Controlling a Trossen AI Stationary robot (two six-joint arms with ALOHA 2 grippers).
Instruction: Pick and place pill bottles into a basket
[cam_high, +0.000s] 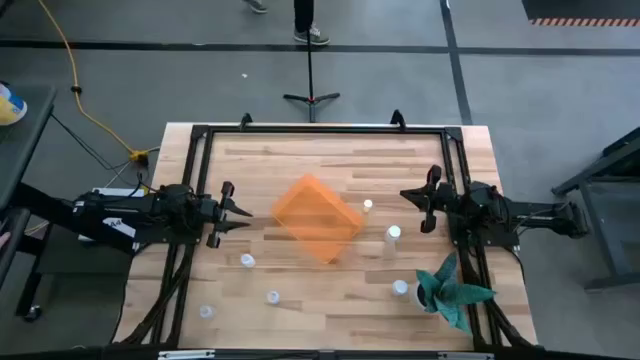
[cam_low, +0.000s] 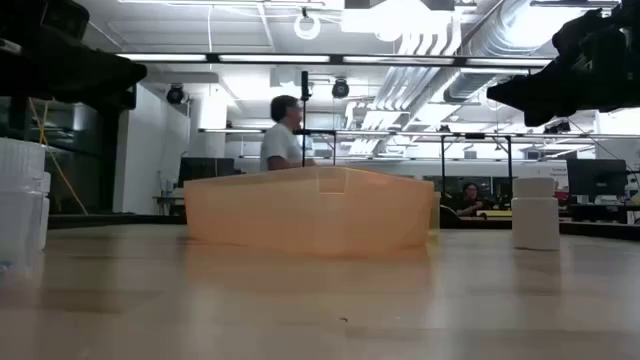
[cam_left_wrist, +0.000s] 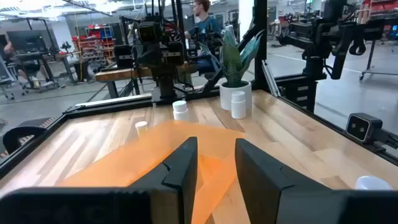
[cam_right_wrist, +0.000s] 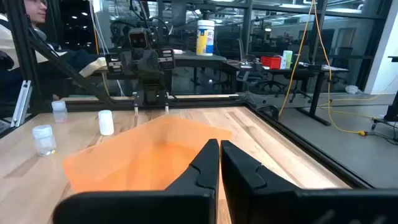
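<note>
Basket and scattered bottles between two idle arms
The orange basket (cam_high: 317, 219) sits mid-frame on the tabletop (cam_high: 340, 310), pill bottles (cam_high: 393, 234) around it (none inside); left pincer (cam_high: 243, 211) spread, right pincer (cam_high: 408, 196) nearly pressed together.

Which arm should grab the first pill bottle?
Probably right: two pill bottles stand between the right hand and the basket. The left hand has one nearby.

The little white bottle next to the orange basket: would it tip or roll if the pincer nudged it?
Probably yes. The bottle stands upright beside the basket and looks taller than it is wide, so a high nudge might topple it. Being round, it would likely roll on the smooth table. It looks small and plastic, so probably light.
</note>
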